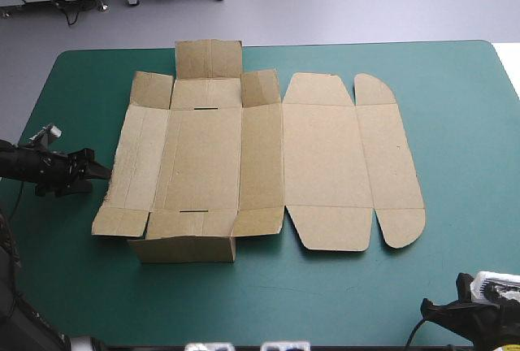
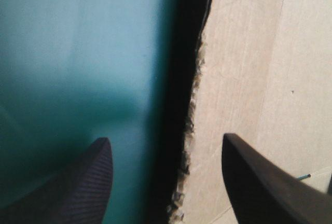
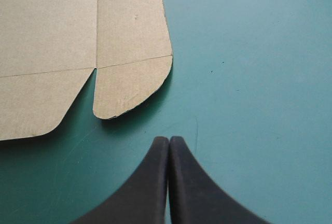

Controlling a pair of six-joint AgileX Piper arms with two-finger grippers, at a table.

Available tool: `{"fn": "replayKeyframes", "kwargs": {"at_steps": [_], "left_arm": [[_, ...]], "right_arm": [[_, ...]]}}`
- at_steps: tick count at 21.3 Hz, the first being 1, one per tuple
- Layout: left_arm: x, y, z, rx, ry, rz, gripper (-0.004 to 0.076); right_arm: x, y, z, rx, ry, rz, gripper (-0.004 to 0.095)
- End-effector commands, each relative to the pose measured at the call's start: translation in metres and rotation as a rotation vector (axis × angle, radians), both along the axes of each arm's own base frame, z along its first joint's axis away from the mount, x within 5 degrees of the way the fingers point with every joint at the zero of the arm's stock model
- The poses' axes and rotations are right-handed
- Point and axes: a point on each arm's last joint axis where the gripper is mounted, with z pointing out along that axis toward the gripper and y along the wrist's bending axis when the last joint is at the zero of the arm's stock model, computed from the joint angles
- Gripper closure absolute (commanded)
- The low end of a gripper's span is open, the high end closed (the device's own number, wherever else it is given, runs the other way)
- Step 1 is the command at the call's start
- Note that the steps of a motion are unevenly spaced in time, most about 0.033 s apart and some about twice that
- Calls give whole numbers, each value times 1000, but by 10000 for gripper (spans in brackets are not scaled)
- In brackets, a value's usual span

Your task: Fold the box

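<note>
The box lies spread flat mid-table on the teal-green cover, with one small near-left flap raised. The left gripper is at its ragged left edge, tilted down and pointing right. It is open, one finger over the cover and the other over the board. The right gripper hovers by the near right corner, fingers pressed together, with the rounded near-right flap just ahead and apart.

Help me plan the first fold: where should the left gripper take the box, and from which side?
Probably the box by its frayed left edge, approached low from the table's left. A shadow under that edge suggests it sits slightly off the teal-green cover, and the left gripper's open fingers flank it.
</note>
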Motion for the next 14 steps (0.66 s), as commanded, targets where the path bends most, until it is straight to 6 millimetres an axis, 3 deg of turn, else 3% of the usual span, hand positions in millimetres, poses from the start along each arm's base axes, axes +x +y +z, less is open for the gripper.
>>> {"fn": "replayKeyframes", "kwargs": {"at_steps": [1,6,14], "left_arm": [[4,-22,21,-79,-17,-66,277],[11,-40,13,-92,28,-99,278],[15,-49,10,-116,63,-86,278]], "right_arm": [[3,-1,11,-10,-64,-5,921],[3,-2,11,-26,-60,-14,921],[3,-3,11,-28,-60,-15,921]]}}
